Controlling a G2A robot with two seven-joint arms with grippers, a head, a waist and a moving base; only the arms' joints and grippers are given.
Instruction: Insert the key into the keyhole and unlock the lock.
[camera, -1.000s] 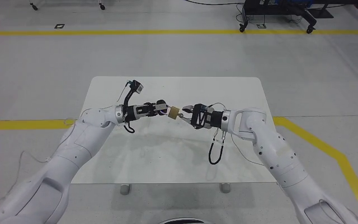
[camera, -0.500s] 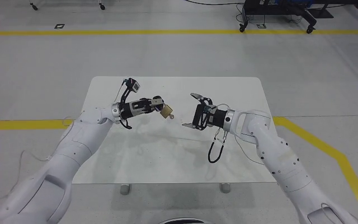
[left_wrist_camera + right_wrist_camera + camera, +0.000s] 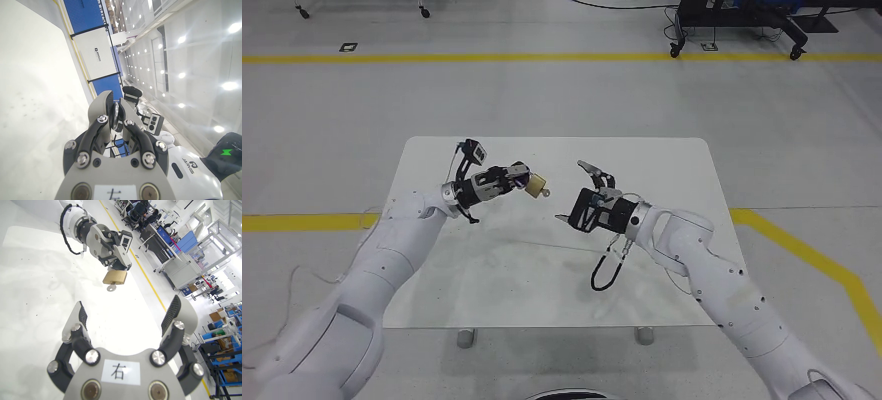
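Left gripper (image 3: 114, 103) pinching the brass lock (image 3: 115, 276) by its shackle end, the key (image 3: 110, 287) seated in the keyhole.
Right gripper (image 3: 130, 309) spread wide, facing the lock's key end and apart from it; both hang above the white table (image 3: 662, 160).

Top view: overhead, facing down, far; whole table (image 3: 672, 165). Left wrist view: close behind left gripper (image 3: 114, 103), facing upward. Right wrist view: close behind right gripper (image 3: 128, 303), facing lock (image 3: 115, 276); shared with top.
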